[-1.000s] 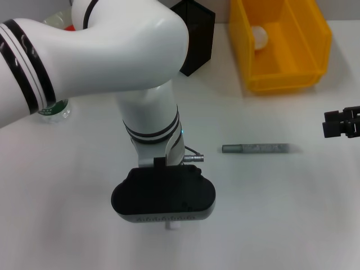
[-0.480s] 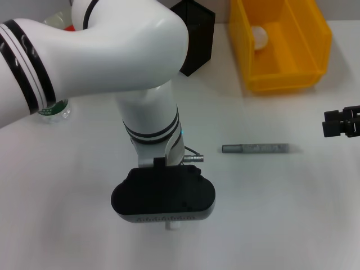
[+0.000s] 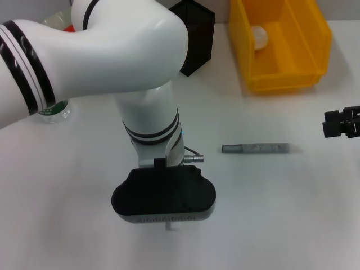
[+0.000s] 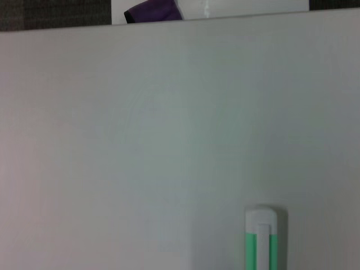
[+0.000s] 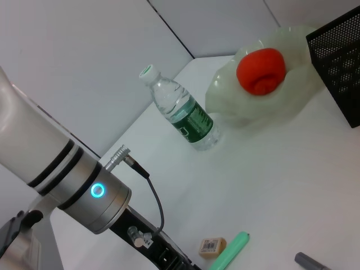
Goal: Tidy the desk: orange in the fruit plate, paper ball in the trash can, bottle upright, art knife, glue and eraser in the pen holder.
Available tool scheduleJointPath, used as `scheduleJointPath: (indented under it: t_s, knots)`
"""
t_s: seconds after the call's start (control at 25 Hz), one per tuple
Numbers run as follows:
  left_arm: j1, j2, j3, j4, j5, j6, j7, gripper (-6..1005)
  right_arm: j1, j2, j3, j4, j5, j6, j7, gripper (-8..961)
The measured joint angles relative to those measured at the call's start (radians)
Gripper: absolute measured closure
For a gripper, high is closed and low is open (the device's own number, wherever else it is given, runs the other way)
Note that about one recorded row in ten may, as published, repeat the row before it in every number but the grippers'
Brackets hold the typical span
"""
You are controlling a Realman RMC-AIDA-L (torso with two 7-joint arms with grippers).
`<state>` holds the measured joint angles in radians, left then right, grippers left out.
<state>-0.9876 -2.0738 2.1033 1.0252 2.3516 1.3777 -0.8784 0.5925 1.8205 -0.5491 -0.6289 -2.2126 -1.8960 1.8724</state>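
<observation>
My left gripper (image 3: 163,197) hangs low over the near middle of the table, right above the green and white art knife (image 4: 261,239). Only the knife's white tip (image 3: 171,226) shows below the gripper in the head view. The tan eraser (image 5: 212,246) lies close beside the art knife (image 5: 230,251). The grey glue stick (image 3: 256,148) lies flat to the right. The bottle (image 5: 183,109) stands upright by the fruit plate (image 5: 270,104), which holds the orange (image 5: 260,68). The paper ball (image 3: 260,35) is in the yellow trash can (image 3: 281,76). The black pen holder (image 3: 194,34) stands at the back. My right gripper (image 3: 340,124) waits at the right edge.
My left arm (image 3: 112,50) stretches across the left and centre of the head view and hides much of the table there. The bare tabletop (image 3: 270,214) spreads out to the right of the left gripper.
</observation>
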Motion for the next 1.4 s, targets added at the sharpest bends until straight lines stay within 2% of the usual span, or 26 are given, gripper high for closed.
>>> scheduleJointPath:
  t_s: [0.36, 1.24, 1.32, 1.4]
  knots:
    - [-0.011, -0.002, 0.003, -0.008, -0.004, -0.001, -0.002, 745, 0.001, -0.003, 0.000, -0.001, 0.001, -0.005, -0.001, 144]
    - [-0.010, -0.003, 0.011, -0.008, 0.000, -0.007, -0.003, 758, 0.000, -0.004, 0.000, -0.002, 0.001, -0.007, -0.004, 143]
    - [-0.009, -0.003, 0.008, -0.004, 0.001, -0.005, -0.011, 813, 0.001, -0.004, 0.000, -0.002, 0.001, -0.007, -0.005, 143]
    - [-0.004, -0.003, -0.005, 0.008, 0.006, 0.001, -0.026, 813, 0.001, -0.004, 0.000, -0.002, 0.001, -0.008, -0.005, 143]
